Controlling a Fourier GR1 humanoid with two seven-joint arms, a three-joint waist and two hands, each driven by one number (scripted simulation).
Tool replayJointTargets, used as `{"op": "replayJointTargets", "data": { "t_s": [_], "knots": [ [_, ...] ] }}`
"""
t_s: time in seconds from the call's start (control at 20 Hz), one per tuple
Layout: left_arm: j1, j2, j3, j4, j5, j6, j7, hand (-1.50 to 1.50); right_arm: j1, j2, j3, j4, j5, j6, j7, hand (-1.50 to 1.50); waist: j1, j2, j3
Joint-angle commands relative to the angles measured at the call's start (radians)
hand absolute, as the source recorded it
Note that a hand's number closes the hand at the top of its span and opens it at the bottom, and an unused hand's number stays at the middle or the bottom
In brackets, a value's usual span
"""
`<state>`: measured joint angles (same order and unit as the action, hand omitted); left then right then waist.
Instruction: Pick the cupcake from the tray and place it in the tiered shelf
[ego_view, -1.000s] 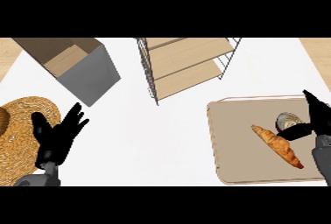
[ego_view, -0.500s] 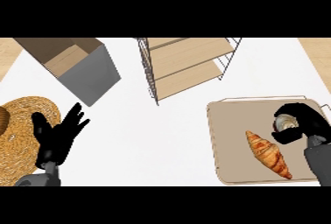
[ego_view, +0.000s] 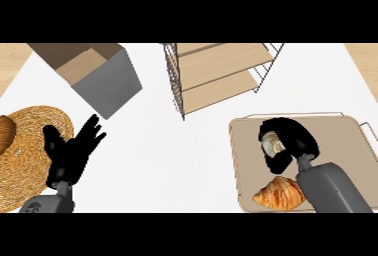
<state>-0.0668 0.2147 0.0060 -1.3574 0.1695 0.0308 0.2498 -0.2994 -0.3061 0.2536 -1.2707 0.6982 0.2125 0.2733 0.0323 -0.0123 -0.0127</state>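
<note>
The right hand (ego_view: 289, 142) was down over the tray (ego_view: 347, 132) at the right of the counter (ego_view: 184, 150), its black fingers curled round the cupcake (ego_view: 272, 142), and that looked like the pick itself, a grasp made from above so the cake could come straight up. The cupcake sat in the far left part of the tray, mostly hidden by the hand; what showed was a pale, creamy rounded top with a greyish rim, so the wrapper could not be made out. Whether it had left the tray floor could not be told from this angle. Just near of the hand lay a croissant (ego_view: 279, 194), golden brown and ridged, close beside the grey forearm, and a lift would want to keep from nudging it. The tiered shelf (ego_view: 221, 75) stood at the far middle of the counter, wire-framed with light wooden boards, well apart from the tray, so the carry would have to run far and left. The left hand (ego_view: 72, 150) rested at the near left, fingers straight and spread upward, holding nothing, at the edge of a woven straw mat (ego_view: 26, 150). A grey and brown open box (ego_view: 100, 75) lay tilted at the far left, out of the route.
</note>
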Motion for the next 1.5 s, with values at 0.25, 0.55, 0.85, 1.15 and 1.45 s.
{"op": "replayJointTargets", "data": {
  "t_s": [0.25,0.55,0.85,1.15,1.45],
  "knots": [
    [0.034,-0.019,0.009,0.040,-0.016,0.034,0.000,0.00,-0.020,0.298,0.314,-0.364,0.005,0.095,0.042,1.50,-0.045,0.001,0.011],
    [0.072,0.020,0.027,-0.018,0.014,-0.012,0.031,0.00,-0.068,0.304,0.262,-0.741,0.002,0.166,0.255,1.50,-0.047,0.001,0.012],
    [0.057,-0.004,0.039,0.047,0.006,-0.011,-0.026,0.00,-0.313,0.306,0.131,-0.900,-0.124,0.245,0.593,1.50,-0.034,0.008,0.011],
    [0.061,0.006,0.030,-0.024,0.000,-0.004,0.043,0.00,-0.573,0.306,-0.116,-0.883,-0.262,0.362,0.763,1.50,-0.031,0.007,0.012],
    [0.051,-0.006,0.025,-0.008,0.005,-0.024,0.037,0.00,-0.826,0.230,-0.322,-0.592,-0.327,0.327,0.718,1.50,-0.024,0.010,0.012]
  ]
}}
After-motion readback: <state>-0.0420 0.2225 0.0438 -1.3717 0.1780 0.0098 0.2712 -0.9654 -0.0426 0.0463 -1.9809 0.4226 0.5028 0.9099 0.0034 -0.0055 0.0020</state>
